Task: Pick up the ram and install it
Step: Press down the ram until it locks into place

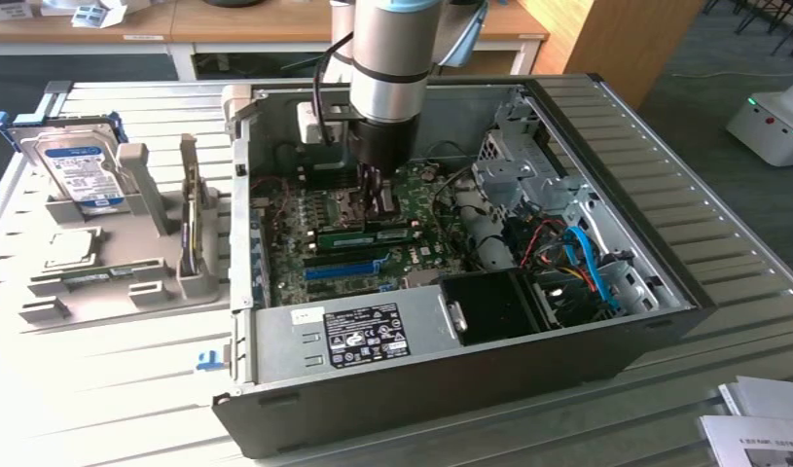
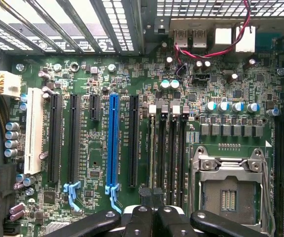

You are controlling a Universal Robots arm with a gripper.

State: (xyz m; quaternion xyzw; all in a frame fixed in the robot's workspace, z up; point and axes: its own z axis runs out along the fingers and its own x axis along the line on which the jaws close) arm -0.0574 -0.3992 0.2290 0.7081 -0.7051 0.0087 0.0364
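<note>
**Open PC case, arm over the motherboard**

Exterior view — the gripper [image 1: 374, 190], on the grey arm [image 1: 388, 88], reaches down into the open computer case [image 1: 435, 341] above the motherboard [image 1: 370, 258]. A green ram stick [image 1: 366, 235] lies seated across the board, just below the fingertips. A hard drive [image 1: 78, 165] stands in the grey holder tray [image 1: 111, 292] to the exterior view's left.

Wrist view — black fingers [image 2: 139, 219] pressed together, nothing between them, over the blue slot [image 2: 113, 140], dark memory slots [image 2: 166, 143] and the empty processor socket [image 2: 228, 185].
</note>
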